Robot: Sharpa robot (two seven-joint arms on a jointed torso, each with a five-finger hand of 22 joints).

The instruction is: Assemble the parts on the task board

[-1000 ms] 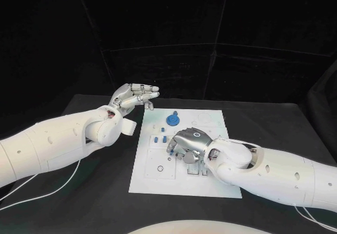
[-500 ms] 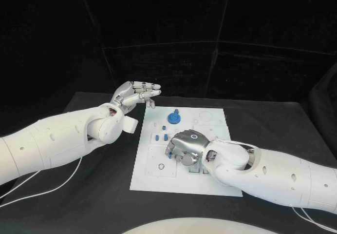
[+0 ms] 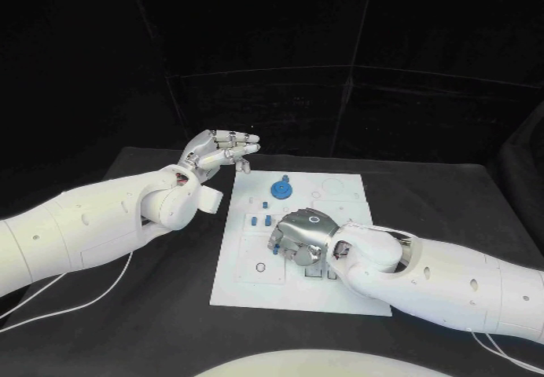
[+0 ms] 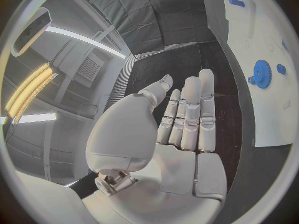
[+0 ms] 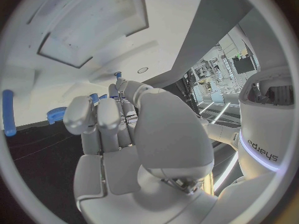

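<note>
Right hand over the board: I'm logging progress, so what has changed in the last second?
The right hand moved slightly over the task board toward the robot, fingers still curled down over the small blue parts; whether it grips one is hidden. The left hand stays raised and empty beside the board, and the blue gear has not moved.

Your right hand [image 3: 300, 238] hovers over the task board [image 3: 255, 279]; left hand [image 3: 218, 153] raised beside it, holding nothing.

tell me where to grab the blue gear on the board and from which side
Probably from straight above, pinching the rim of the blue gear: it lies flat on the task board, so only its toothed edge offers purchase. The left robot hand hovers nearest, holding nothing.
</note>
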